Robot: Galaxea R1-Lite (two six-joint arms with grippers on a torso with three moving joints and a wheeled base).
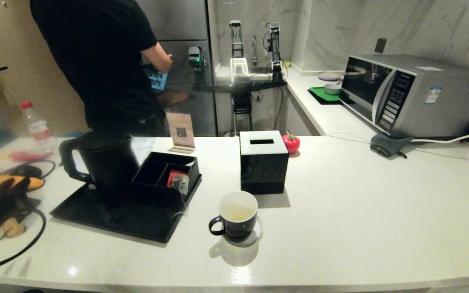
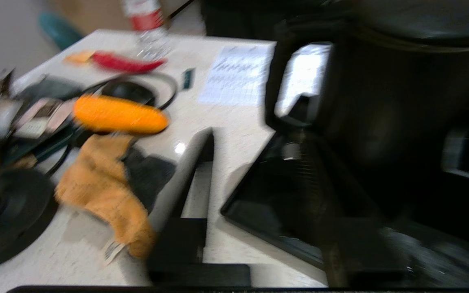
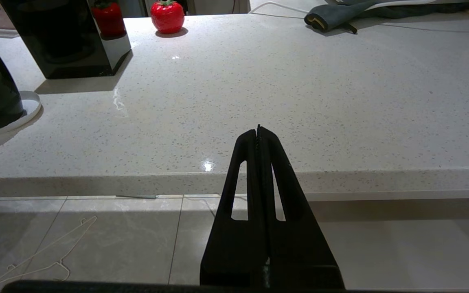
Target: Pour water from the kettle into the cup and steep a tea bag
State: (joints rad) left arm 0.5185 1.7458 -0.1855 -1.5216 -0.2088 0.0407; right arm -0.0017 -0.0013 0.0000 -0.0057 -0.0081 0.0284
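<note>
The tall black kettle (image 1: 104,162) stands on a black tray (image 1: 96,213) at the left. In the left wrist view its loop handle (image 2: 277,85) lies ahead of my left gripper (image 2: 250,140), which is open, empty and apart from it. The head view shows that gripper (image 1: 14,187) at the far left edge, blurred. The black cup (image 1: 236,217) sits on a white coaster in front of the tissue box and holds yellowish water (image 1: 237,215). The tea bag (image 1: 182,184) lies in the black organiser box, its string trailing onto the tray. My right gripper (image 3: 258,130) is shut and empty, low before the counter's front edge.
A black cube tissue box (image 1: 263,162) and a red tomato-shaped item (image 1: 291,143) stand behind the cup. A red packet (image 1: 173,178) lies beside the tea bag. Cables, an orange cloth (image 2: 104,191) and clutter crowd the far left. A microwave (image 1: 413,93) stands at the back right. A person stands behind the kettle.
</note>
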